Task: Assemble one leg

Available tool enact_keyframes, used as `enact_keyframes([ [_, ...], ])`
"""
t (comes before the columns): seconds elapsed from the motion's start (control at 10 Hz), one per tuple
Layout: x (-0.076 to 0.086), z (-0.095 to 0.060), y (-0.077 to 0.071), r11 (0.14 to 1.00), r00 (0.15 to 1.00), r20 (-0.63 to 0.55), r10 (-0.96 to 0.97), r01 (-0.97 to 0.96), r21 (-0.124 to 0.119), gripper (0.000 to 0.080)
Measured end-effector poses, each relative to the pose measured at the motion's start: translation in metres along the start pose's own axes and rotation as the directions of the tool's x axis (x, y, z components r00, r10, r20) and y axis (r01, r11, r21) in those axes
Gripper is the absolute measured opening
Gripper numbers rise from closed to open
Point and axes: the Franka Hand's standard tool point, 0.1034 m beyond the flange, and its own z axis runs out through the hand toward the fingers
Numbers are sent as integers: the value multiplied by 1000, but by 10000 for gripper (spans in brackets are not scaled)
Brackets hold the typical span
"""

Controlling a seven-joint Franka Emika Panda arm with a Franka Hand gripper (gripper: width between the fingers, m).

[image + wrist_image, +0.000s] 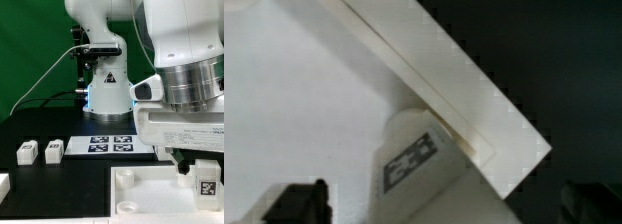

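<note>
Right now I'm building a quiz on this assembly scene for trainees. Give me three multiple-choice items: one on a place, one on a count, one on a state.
1. Where is the leg nearest the tool?
A. at the panel's corner
B. on the marker board
C. beside the two loose legs

2. How many legs lie loose on the black table at the exterior view's left?
A. none
B. two
C. five

3. How does the panel lie?
A. flat
B. propped upright
C. lifted off the table

Answers: 1 A, it stands at the panel's corner under the tool; 2 B, two tagged blocks lie side by side; 3 A, it lies flat on the table.
</note>
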Motion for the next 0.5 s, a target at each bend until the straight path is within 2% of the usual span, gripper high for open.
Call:
enact_keyframes([
  [0.1, 3, -1, -3, 981, 982, -15, -191, 190, -42, 649],
  [0.2, 3, -2, -7, 962, 963, -20, -270, 269, -55, 640],
  [0.3, 3, -2, -6, 970, 971, -19, -239, 238, -49, 640],
  [0.4, 3, -2, -6, 970, 970, -19, -240, 239, -49, 484],
  [0.5, 2, -2, -6, 978, 979, -20, -205, 204, -46, 484],
])
